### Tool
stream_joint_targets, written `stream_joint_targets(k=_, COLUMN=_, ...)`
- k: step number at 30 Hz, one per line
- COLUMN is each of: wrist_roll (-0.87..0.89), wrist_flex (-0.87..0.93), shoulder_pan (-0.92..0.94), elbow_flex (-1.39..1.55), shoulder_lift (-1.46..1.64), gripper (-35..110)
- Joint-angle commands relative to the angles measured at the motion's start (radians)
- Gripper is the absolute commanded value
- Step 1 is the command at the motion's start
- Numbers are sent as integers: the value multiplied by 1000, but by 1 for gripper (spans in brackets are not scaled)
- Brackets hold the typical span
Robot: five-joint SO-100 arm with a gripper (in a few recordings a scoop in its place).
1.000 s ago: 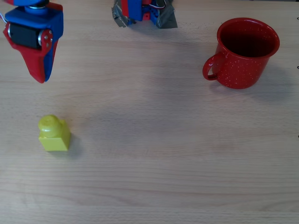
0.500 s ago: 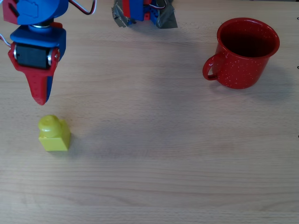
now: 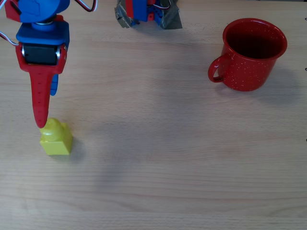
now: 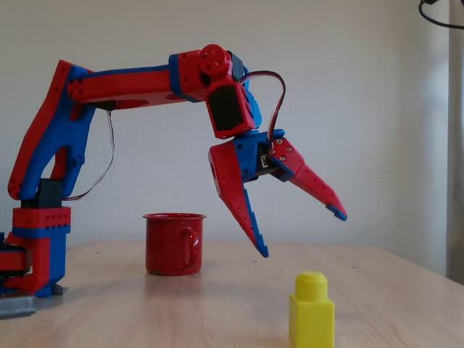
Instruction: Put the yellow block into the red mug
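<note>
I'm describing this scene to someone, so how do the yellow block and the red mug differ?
The yellow block is much smaller than the red mug. The block is a solid squarish brick with a round stud on top; the mug is round and hollow, with a loop handle. The block sits beneath the open gripper; the mug stands far off. Both rest upright on the table.

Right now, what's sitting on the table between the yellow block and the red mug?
Nothing. In the overhead view, only bare wooden table runs from the yellow block to the red mug.

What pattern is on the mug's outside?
Red with fine white speckles on the red mug, clearest in the overhead view.
</note>
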Motion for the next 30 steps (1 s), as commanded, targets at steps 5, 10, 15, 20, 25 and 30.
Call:
stream_joint_targets(k=5, wrist_roll=-12, wrist_flex=6, shoulder_pan=21, elbow_flex=-86, shoulder_lift=-18, gripper=45)
stream_joint_targets(k=10, wrist_roll=-3, wrist_flex=-41, shoulder_pan=40, elbow_flex=-92, shoulder_lift=-77, gripper=44)
stream_joint_targets(k=15, wrist_roll=2, wrist_flex=-58, shoulder_pan=51, elbow_flex=-110, shoulder_lift=-120, gripper=44)
stream_joint_targets(k=20, wrist_roll=9, wrist_flex=-86, shoulder_pan=51, elbow_flex=-103, shoulder_lift=-150, gripper=44)
stream_joint_targets(k=25, wrist_roll=17, wrist_flex=-107, shoulder_pan=46, elbow_flex=-95, shoulder_lift=-175, gripper=44)
stream_joint_targets(k=30, wrist_roll=20, wrist_flex=-126, shoulder_pan=35, elbow_flex=-97, shoulder_lift=-199, gripper=43)
